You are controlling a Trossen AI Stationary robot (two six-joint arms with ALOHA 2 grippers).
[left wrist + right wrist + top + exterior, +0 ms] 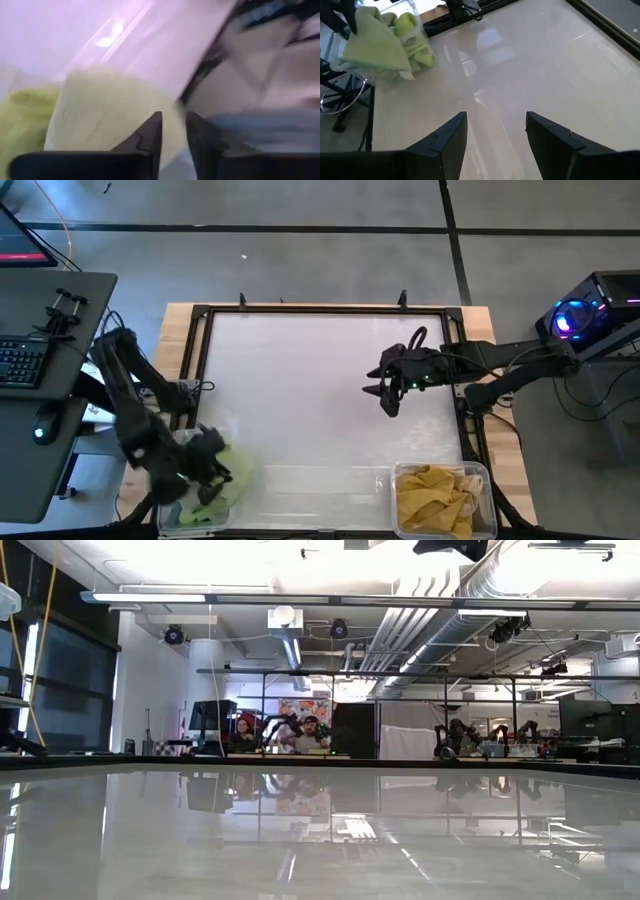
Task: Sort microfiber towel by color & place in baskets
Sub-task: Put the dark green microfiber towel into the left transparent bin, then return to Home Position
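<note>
Hovering over the clear basket [185, 515] at the near-left corner of the table [300, 380], the left gripper [205, 465] sits among the green towels [228, 480] bunched there; its own wrist view shows the two dark fingers [150, 140] drawn close with only a narrow gap, and a pale green towel [100, 115] lying just beyond them, but whether cloth is pinched between them cannot be told. In the right wrist view the green towels [385, 40] spill over the wall of that basket [415, 10], one fold draped outward onto the table surface [520, 65]. The right gripper [385, 390] is held above the bare right-centre of the table, well apart from both baskets, its fingers [450, 140] partly open with nothing between them. The second clear basket [480, 525] stands at the near-right corner and holds the yellow towels [435, 495], piled inside its walls. The low view shows neither gripper, only the table top and people [300, 732] in the room far behind it.
</note>
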